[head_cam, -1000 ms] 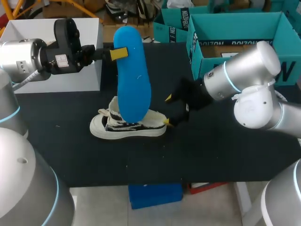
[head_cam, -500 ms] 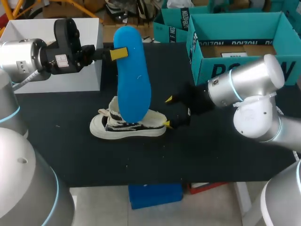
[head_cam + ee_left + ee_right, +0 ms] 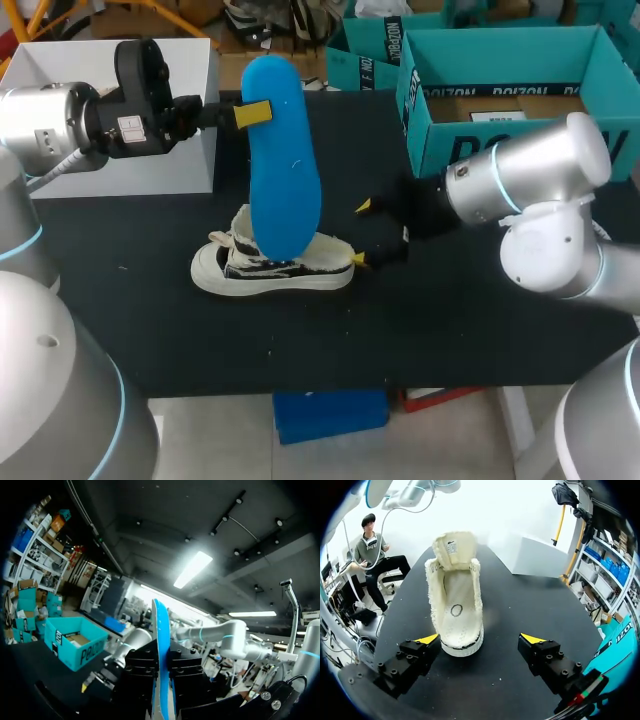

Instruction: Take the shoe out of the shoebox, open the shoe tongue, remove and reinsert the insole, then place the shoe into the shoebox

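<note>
My left gripper [image 3: 253, 113] is clenched on the insole [image 3: 283, 165], held upright over the shoe [image 3: 270, 268]; my right gripper [image 3: 361, 233] is released, just behind the heel; the shoe stands on the worktop [image 3: 450, 320], apart from the shoebox [image 3: 500, 60].

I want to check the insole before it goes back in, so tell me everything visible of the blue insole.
The blue insole is plain bright blue, smooth and foam-like, out of the shoe. It stands nearly upright over the shoe, rounded end up, pinched near that end by the left gripper. Whether its lower end touches the shoe, I cannot tell.
</note>
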`<state>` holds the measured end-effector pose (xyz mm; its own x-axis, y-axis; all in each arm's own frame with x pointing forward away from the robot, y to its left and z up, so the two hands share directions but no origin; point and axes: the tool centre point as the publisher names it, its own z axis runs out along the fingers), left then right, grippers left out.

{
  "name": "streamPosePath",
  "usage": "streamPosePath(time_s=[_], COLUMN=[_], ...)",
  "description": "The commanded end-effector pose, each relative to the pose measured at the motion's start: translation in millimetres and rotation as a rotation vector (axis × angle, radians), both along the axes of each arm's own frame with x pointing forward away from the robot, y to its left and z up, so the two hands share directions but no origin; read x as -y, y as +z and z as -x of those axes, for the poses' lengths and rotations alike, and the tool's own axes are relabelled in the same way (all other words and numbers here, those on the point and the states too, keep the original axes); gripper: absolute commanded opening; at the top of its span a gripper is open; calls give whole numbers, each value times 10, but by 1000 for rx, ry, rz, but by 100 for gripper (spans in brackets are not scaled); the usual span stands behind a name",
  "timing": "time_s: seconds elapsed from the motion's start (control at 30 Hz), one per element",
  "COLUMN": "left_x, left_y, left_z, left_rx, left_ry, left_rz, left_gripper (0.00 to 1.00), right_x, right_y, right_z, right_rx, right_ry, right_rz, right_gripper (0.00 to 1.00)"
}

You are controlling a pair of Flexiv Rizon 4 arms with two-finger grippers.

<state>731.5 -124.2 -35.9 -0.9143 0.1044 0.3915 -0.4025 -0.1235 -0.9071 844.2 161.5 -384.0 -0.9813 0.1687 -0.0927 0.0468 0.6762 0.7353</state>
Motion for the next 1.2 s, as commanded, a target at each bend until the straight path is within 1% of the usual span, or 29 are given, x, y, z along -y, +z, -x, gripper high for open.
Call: streamPosePath(time_s=[0.03, 0.13, 0.23, 0.33, 0.77, 1.0, 1.2], left_x=[5, 5, 5, 5, 5, 5, 5], left_y=[-11, -11, -11, -11, -11, -11, -11], left_z=[5, 5, 5, 5, 5, 5, 5], left_rx=[1, 1, 1, 1, 1, 1, 1], left_ry=[1, 1, 1, 1, 1, 1, 1], left_rz=[1, 1, 1, 1, 1, 1, 1], left_gripper=[0, 0, 0, 0, 0, 0, 0], right_x=[24, 57, 66, 43, -122, -234, -329], right_y=[141, 225, 263, 288, 378, 403, 421], right_z=[26, 8, -6, -18, -58, -107, -140], right_rx=[-9, -11, -20, -26, -48, -48, -41], right_ry=[2, -8, 2, 5, 74, 103, 110], right_rz=[79, 131, 183, 232, 533, 622, 648], right_gripper=[100, 100, 100, 100, 100, 100, 100])
